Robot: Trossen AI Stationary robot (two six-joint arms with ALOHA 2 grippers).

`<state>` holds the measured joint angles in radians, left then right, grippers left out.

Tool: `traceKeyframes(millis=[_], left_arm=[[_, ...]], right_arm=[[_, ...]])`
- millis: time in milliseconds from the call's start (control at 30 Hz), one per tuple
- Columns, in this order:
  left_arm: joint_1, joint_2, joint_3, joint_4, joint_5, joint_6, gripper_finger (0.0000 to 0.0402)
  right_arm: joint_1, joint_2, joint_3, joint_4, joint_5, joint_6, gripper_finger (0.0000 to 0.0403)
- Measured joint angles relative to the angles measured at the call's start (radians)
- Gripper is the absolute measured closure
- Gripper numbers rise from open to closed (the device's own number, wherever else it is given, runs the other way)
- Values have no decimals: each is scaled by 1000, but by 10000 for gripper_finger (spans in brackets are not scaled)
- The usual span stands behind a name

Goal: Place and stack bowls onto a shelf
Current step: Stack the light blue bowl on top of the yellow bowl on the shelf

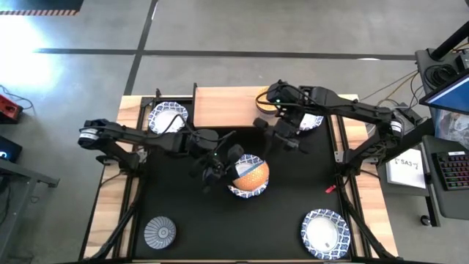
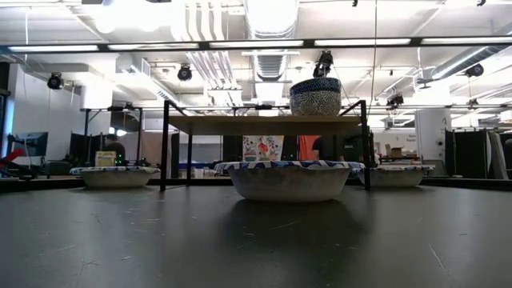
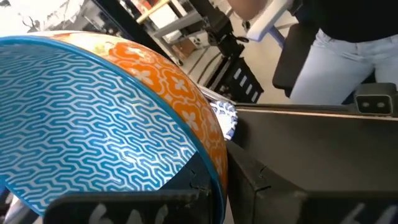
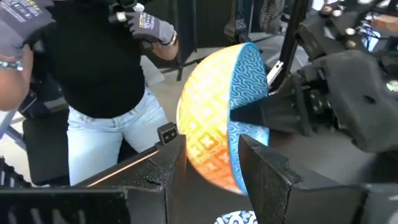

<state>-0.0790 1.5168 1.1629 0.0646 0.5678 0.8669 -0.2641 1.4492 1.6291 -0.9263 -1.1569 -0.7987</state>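
Left gripper (image 1: 220, 170) pinched yellow bowl (image 1: 251, 174) mid-frame | right gripper (image 4: 211, 163) part open, short of it | risk: early release, bowl drops

Bright ceiling strip lights (image 2: 376, 42); wrist views blurred.

Golden yellow bowl (image 4: 214, 118) with blue wavy-patterned inside; white bowl (image 1: 324, 231) blue-rimmed

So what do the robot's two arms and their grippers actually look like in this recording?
Both are slim, dark, jointed arms with black cables along the links. The left gripper and right gripper end in two flat, blocky black fingers with matte faces. The right arm shows a small green light near its wrist.
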Motion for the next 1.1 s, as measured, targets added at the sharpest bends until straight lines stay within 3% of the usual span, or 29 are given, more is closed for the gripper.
traceKeyframes(millis=[767, 1100], left_arm=[[35, 15, 1, 43, 22, 97, 396], [41, 15, 1, 40, 23, 87, 391]], right_arm=[[26, 112, 0, 30, -226, -18, 266], [51, 127, 0, 30, -231, -27, 281]])
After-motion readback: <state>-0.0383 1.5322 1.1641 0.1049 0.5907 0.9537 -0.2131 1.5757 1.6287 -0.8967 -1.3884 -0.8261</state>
